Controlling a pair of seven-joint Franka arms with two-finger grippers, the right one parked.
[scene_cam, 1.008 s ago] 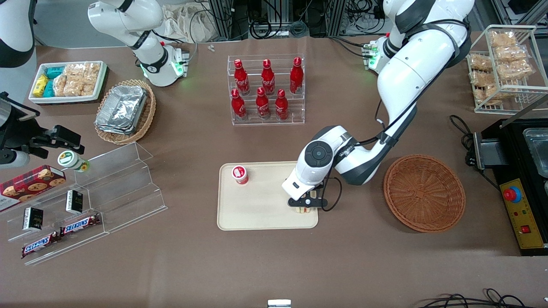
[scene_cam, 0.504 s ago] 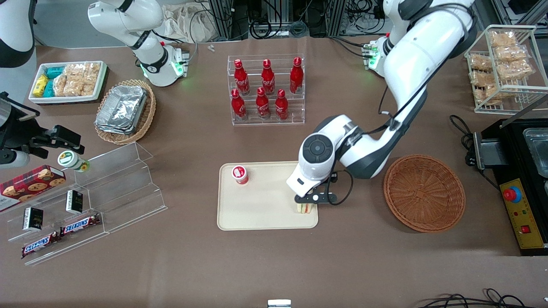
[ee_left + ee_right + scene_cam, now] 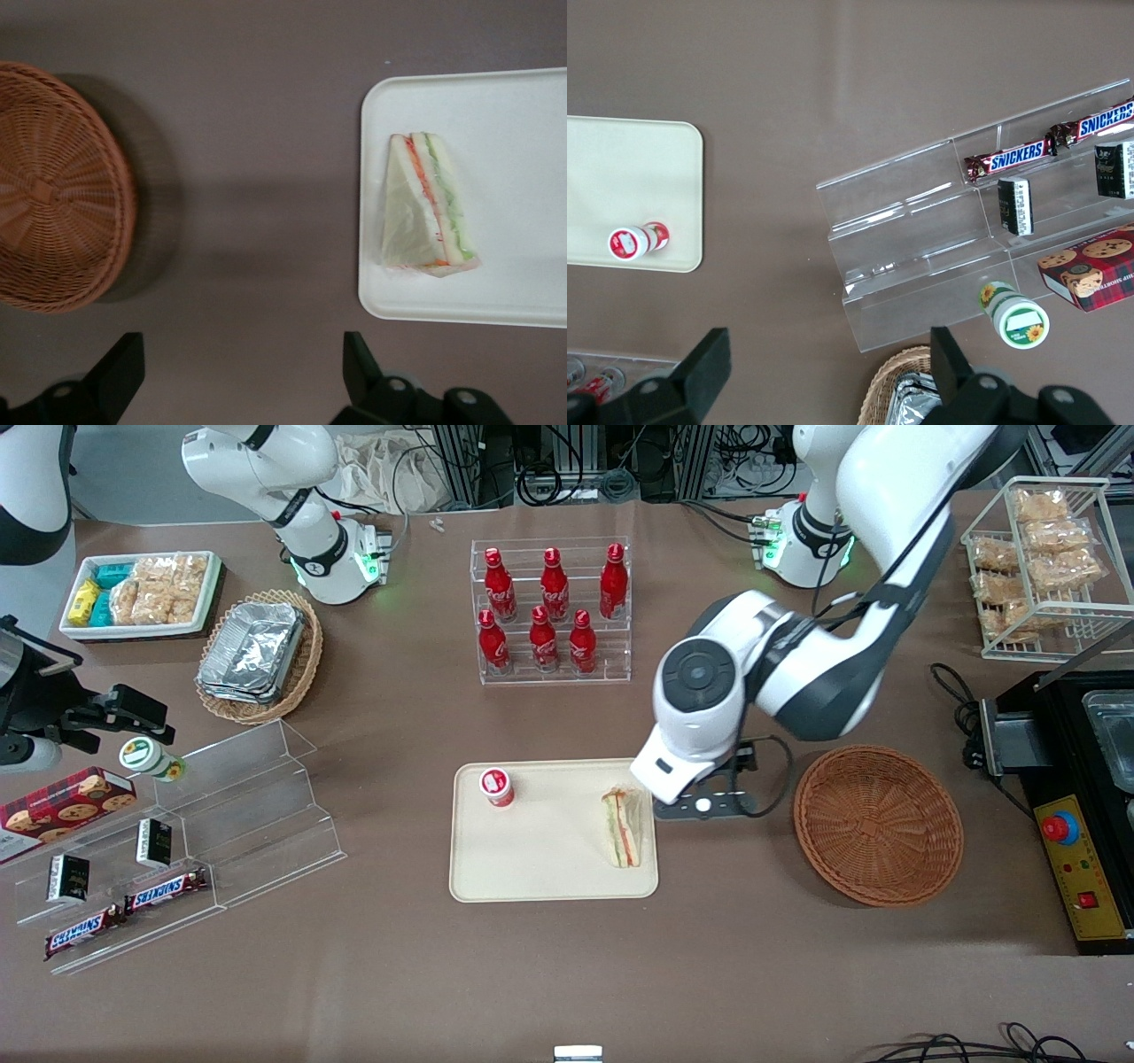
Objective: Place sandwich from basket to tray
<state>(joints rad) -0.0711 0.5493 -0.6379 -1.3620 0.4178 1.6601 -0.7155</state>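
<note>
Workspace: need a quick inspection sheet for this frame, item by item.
Surface: brown table, one continuous cover.
Sandwich: the sandwich lies on the tray, near its edge toward the basket, free of the hand.
Basket: the basket holds nothing, sits toward the working arm's end.
Clutter: small red-and-white cup on the tray; rack of red bottles; foil containers in a tan basket; clear stepped shelf with snack bars; white bin of snacks; wire rack of packets.
Hand: the hand is open, above bare table between tray and basket.
Cables: black cable beside the black box.
Surroundings: cables and frames past the table edge.
</note>
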